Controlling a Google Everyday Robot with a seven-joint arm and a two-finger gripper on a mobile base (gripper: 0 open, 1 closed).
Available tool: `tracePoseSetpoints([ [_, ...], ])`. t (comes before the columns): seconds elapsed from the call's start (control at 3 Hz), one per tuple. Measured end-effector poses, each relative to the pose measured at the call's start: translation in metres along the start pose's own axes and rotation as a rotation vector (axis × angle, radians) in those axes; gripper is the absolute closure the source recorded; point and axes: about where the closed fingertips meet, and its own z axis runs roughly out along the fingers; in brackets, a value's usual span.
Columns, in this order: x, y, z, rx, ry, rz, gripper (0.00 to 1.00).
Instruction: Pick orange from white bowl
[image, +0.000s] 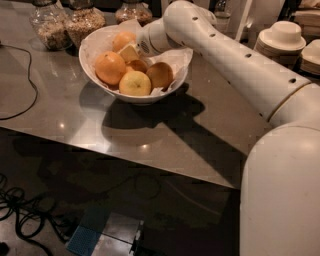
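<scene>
The white bowl, lined with crumpled white paper, stands on the grey table at the upper left. It holds several oranges: one at the left, one at the front, a darker one at the right and one at the back. My gripper reaches down from the right into the middle of the bowl, among the oranges. A small orange lies just below it. The wrist hides the gripper's far side.
Three glass jars of dry food stand behind the bowl. Stacked small white dishes stand at the back right. A black cable runs over the table's left side. The table's front edge runs diagonally; cables lie on the floor below.
</scene>
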Motion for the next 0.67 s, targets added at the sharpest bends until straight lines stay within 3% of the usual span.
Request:
tracePoseSetpoints([
  [0.33, -0.002, -0.003, -0.026, 0.027, -0.031, 0.014, 1.00],
  [0.67, -0.008, -0.007, -0.076, 0.063, -0.086, 0.011, 1.00],
])
